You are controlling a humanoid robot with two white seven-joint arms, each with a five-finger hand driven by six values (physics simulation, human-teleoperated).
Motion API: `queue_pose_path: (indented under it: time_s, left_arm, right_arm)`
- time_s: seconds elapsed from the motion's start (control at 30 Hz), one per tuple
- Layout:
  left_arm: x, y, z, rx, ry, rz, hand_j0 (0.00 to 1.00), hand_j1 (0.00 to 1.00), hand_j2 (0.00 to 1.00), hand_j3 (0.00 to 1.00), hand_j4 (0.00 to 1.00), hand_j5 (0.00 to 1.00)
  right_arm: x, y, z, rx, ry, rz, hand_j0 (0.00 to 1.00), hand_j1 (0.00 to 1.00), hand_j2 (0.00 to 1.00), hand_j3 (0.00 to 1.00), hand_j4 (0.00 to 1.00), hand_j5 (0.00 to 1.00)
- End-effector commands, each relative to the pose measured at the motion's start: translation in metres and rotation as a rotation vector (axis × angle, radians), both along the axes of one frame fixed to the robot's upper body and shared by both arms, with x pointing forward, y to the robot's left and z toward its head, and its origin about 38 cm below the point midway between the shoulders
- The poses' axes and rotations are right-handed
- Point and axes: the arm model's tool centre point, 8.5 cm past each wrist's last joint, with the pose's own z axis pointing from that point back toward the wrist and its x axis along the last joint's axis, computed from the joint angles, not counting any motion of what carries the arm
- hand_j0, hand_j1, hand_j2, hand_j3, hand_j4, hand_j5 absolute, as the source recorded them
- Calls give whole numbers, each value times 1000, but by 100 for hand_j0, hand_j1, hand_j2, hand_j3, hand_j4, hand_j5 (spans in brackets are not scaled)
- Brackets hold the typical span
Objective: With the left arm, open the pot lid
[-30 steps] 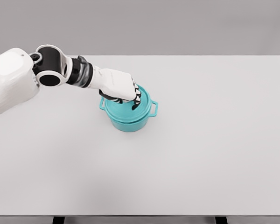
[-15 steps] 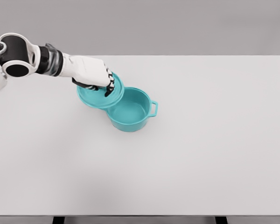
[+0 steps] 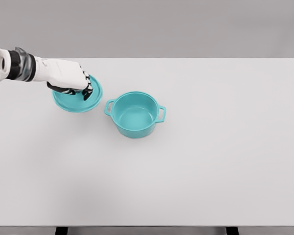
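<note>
The lid (image 3: pixel 78 98) is gripped from above by the left hand (image 3: pixel 68 81), fingers (image 3: pixel 86 90) curled round it, left of the uncovered pot (image 3: pixel 134 115), so the opening is cleared

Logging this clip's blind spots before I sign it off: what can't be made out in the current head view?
- Lid knob: covered by the left hand, so the grip itself is hidden.
- Whether the lid rests on the table or hangs just above it: cannot tell from this angle.
- Left arm above the wrist: cut off by the left edge.
- Right arm: out of view.
- Pot: its outer wall on the far side is hidden by its own rim.
</note>
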Motion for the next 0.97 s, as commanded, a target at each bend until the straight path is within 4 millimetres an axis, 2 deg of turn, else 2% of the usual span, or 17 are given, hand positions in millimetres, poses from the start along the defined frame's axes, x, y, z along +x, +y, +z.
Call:
queue_pose_path:
  time_s: [0.0, 0.07, 0.1, 0.2, 0.47, 0.53, 0.6, 0.7, 0.77, 0.93]
  left_arm:
    - [0, 3, 2, -3, -2, 8, 51, 51, 51, 51, 51, 51]
    - [-1, 4, -2, -4, 6, 11, 53, 53, 53, 53, 53, 53]
    - [-1, 4, -3, -4, 8, 11, 63, 63, 63, 63, 63, 63]
    - [-1, 4, -3, -6, 7, 11, 100, 100, 100, 100, 100, 100]
    - [-1, 4, -1, -20, 13, 12, 100, 100, 100, 100, 100, 100]
    - [-4, 13, -2, -51, 41, 35, 100, 100, 100, 100, 100, 100]
    - [-4, 47, 21, -175, 57, 127, 100, 100, 100, 100, 100, 100]
    - [3, 118, -4, -331, 177, 373, 100, 100, 100, 100, 100, 100]
    - [6, 131, -10, -336, 186, 422, 100, 100, 100, 100, 100, 100]
    - [5, 130, -12, -332, 190, 418, 100, 100, 100, 100, 100, 100]
  right_arm:
    - [0, 0, 0, 0, 0, 0, 100, 100, 100, 100, 100, 100]
    - [0, 0, 0, 0, 0, 0, 100, 100, 100, 100, 100, 100]
    - [0, 0, 0, 0, 0, 0, 100, 100, 100, 100, 100, 100]
    - [0, 0, 0, 0, 0, 0, 100, 100, 100, 100, 100, 100]
    - [-1, 0, 0, 0, 2, 0, 100, 100, 100, 100, 100, 100]
    - [0, 0, 0, 0, 0, 0, 100, 100, 100, 100, 100, 100]
    - [0, 0, 0, 0, 0, 0, 100, 100, 100, 100, 100, 100]
    - [0, 0, 0, 0, 0, 0, 100, 100, 100, 100, 100, 100]
    - [0, 0, 0, 0, 0, 0, 100, 100, 100, 100, 100, 100]
    - [0, 0, 0, 0, 0, 0, 100, 100, 100, 100, 100, 100]
